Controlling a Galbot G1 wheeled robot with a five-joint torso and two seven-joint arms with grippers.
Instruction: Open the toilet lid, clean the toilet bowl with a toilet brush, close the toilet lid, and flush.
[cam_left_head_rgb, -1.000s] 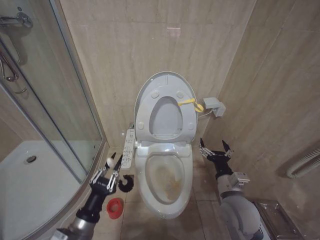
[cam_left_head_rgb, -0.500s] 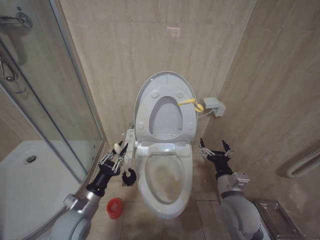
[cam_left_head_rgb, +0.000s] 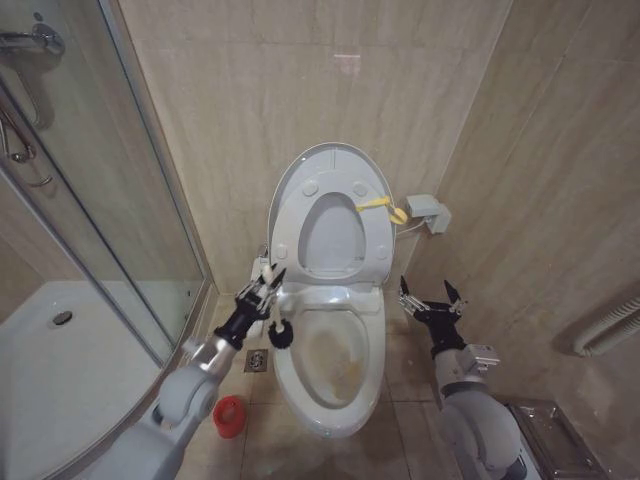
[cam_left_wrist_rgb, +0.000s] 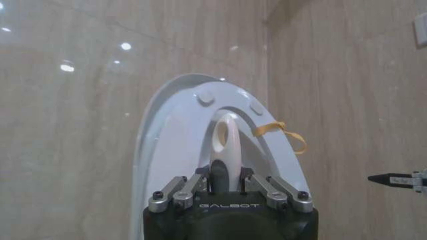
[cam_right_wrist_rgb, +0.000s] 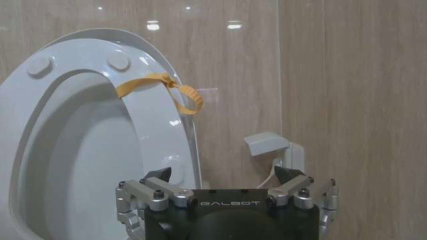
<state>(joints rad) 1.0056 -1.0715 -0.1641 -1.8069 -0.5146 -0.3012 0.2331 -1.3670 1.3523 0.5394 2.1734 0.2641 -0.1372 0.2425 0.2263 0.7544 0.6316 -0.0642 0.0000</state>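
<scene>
Jaws of the left gripper (cam_left_head_rgb: 266, 281) are pinched on the white handle of the toilet brush (cam_left_head_rgb: 277, 330), the dark bristle head hanging just outside the left rim of the toilet bowl (cam_left_head_rgb: 330, 415), near its rear. In the left wrist view the handle (cam_left_wrist_rgb: 225, 150) is seen clamped between the pads, pointing toward the raised lid.

Low on the floor to the left, a small red cup holder (cam_left_head_rgb: 229, 415) is noted, with a floor drain (cam_left_head_rgb: 256, 361) between it and the pedestal.

Centre: the toilet lid (cam_left_head_rgb: 330, 160) is stood upright against the wall with the seat (cam_left_head_rgb: 330, 235) raised along with it, a yellow strap (cam_left_head_rgb: 378, 205) looped round the seat edge. Yellowish-brown stains are seen inside the bowl.

Right: the right gripper (cam_left_head_rgb: 428, 296) is held beside the bowl with its jaws spread, gripping nothing.

Risks judged: the bristle head could be knocked against the outer rim if swung in too low, twisting the thin handle in the pinch or dropping the brush. The seat could be toppled if the arm is carried too far back.
</scene>
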